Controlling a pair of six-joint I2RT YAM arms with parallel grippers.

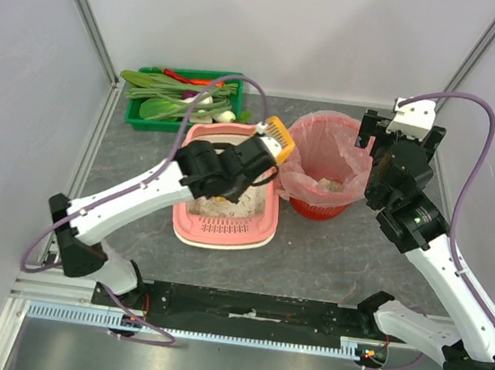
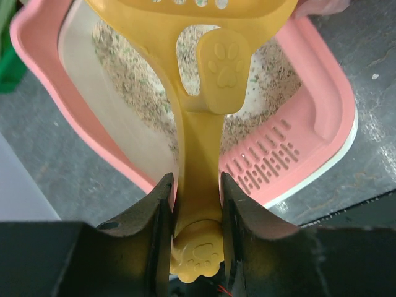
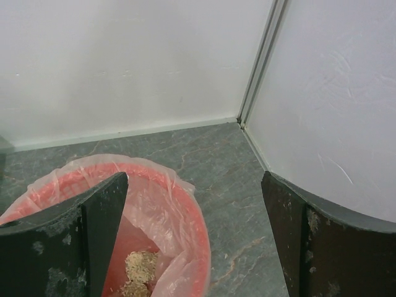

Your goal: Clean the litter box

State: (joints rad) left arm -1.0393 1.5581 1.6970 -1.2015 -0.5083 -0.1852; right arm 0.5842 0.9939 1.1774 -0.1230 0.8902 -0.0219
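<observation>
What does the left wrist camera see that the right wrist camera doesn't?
Only the left wrist view shows the yellow scoop, gripped in the left gripper and its nearly closed jaws, with the pink litter box and its sandy litter behind it. Only the right wrist view shows the inside of the red bin, with litter clumps lying in its pink bag, seen between the wide-open jaws of the right gripper, plus the white wall corner. Both show the grey table.

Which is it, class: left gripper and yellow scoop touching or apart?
Touching. The left wrist view shows both fingers of the left gripper clamping the yellow scoop by its handle.
</observation>
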